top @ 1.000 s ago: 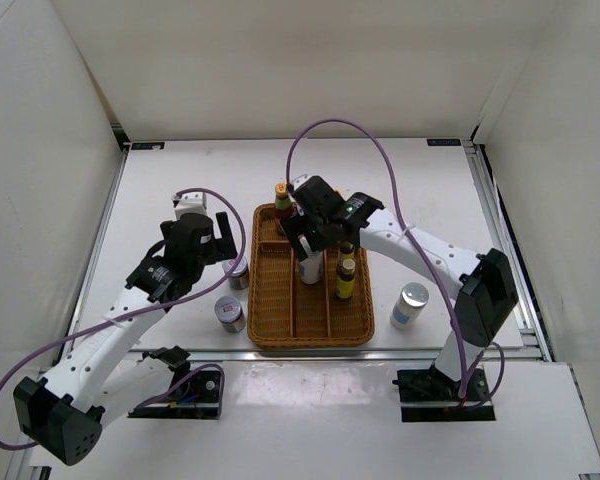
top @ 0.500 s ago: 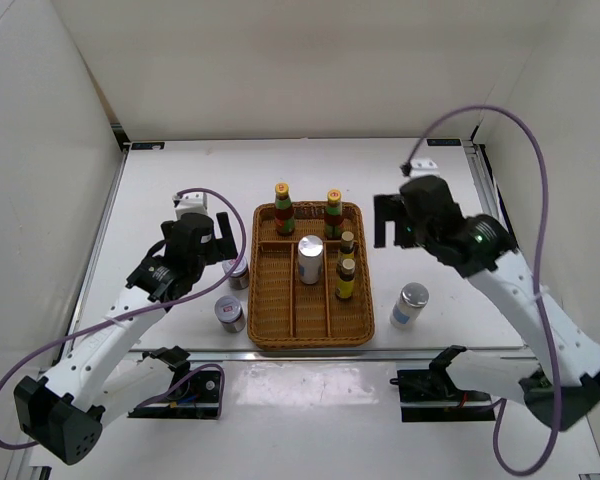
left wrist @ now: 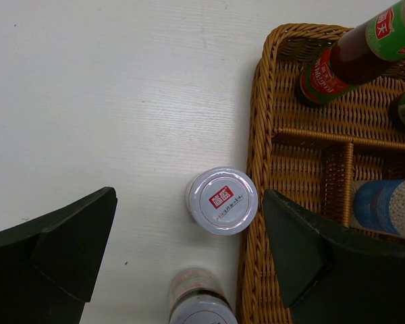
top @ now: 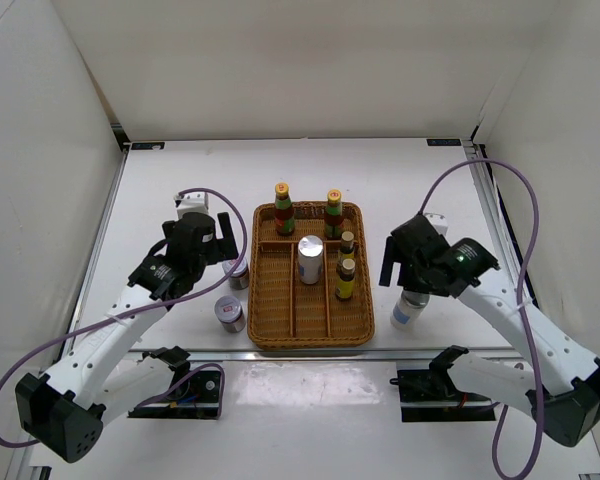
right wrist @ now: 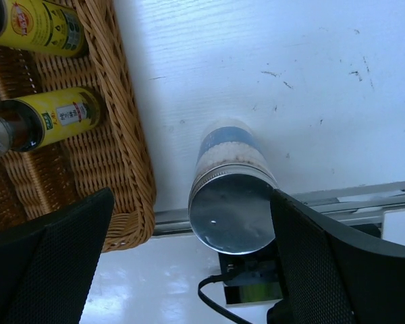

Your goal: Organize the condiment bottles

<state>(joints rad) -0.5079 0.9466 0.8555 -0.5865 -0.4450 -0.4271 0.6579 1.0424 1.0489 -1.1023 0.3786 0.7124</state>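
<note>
Once the right arm clears the tray: the right gripper (right wrist: 189, 199) is off the wicker tray (top: 310, 343), where it was a second ago, and out on the right side, above the lone jar (right wrist: 233, 217).
right gripper state: jaws spread wide, one finger on each side of the lone jar, nothing held, no contact visible.
lone jar: upright on the table (top: 180, 180), just beside the tray's right rim, toward the front corner.
left gripper (left wrist: 189, 199): no change, same hover, jaws wide and empty, straddling the red-label jar (left wrist: 223, 200).
red-label jar: upright on the table, close against the tray's left rim; can't tell if it touches.
near jar (left wrist: 199, 307): on the table just in front of the red-label jar, also outside the tray.
tall bottles (top: 283, 207): two, upright in the back compartments of the tray.
small dark bottles (top: 345, 278): two, upright in the right lane, one behind the other.
tray jar (top: 311, 258): upright in the middle lane.
what it means: the right arm looks done with a drop-off in the tray and has gone straight to the next pick. Five containers are in and three jars are still out.
next step, my read: lower and close on the lone jar; the left side is lined up for the red-label jar.
risk: the lone jar stands close to the rim, so the inner finger may catch the wicker.
</note>
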